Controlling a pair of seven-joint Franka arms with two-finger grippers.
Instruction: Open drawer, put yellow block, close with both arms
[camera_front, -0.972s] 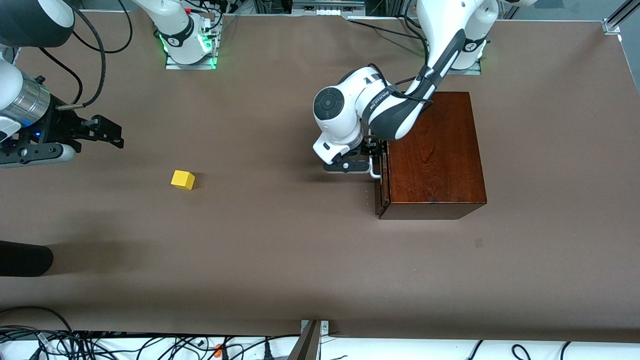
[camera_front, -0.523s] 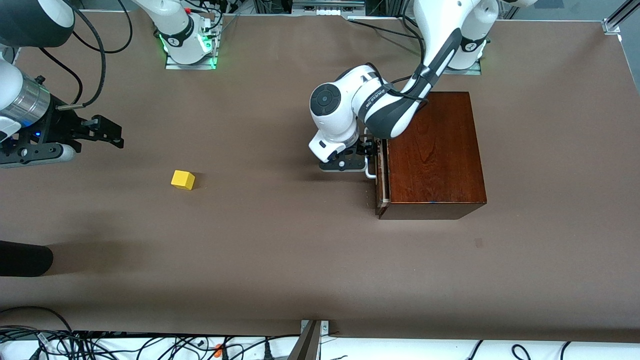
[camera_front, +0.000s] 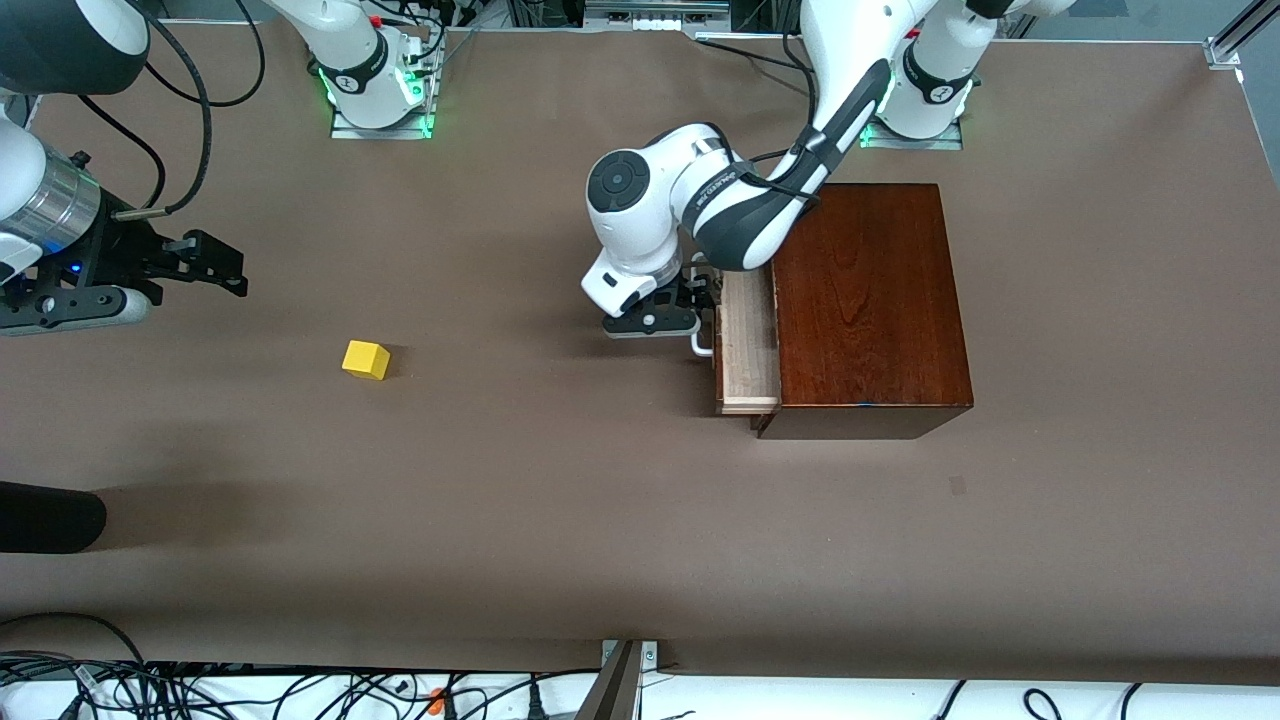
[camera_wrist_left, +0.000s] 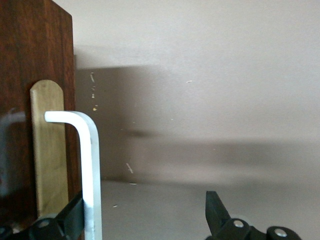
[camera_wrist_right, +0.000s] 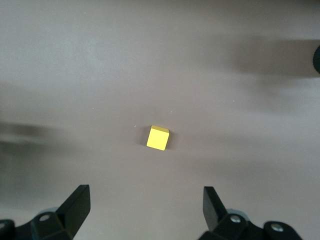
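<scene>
The dark mahogany box (camera_front: 865, 300) stands toward the left arm's end of the table. Its drawer (camera_front: 748, 345) is pulled partly out, showing the pale wood tray. My left gripper (camera_front: 700, 298) is at the white loop handle (camera_front: 702, 345). In the left wrist view the fingers are wide apart, and one finger sits behind the handle (camera_wrist_left: 90, 165) against the dark drawer front (camera_wrist_left: 30, 50). The yellow block (camera_front: 365, 359) lies on the table toward the right arm's end. My right gripper (camera_front: 225, 265) hovers open and empty beside it, and the block (camera_wrist_right: 158, 138) shows ahead of the gripper (camera_wrist_right: 145, 205).
The table is covered with a brown mat (camera_front: 560, 500). A dark rounded object (camera_front: 50, 517) reaches in at the right arm's end, nearer the front camera than the block. Cables (camera_front: 250, 690) lie along the table's front edge.
My left gripper has pulled the handle away from the box, and the drawer has slid out from nearly shut to partly open. The right arm and the block have not moved.
</scene>
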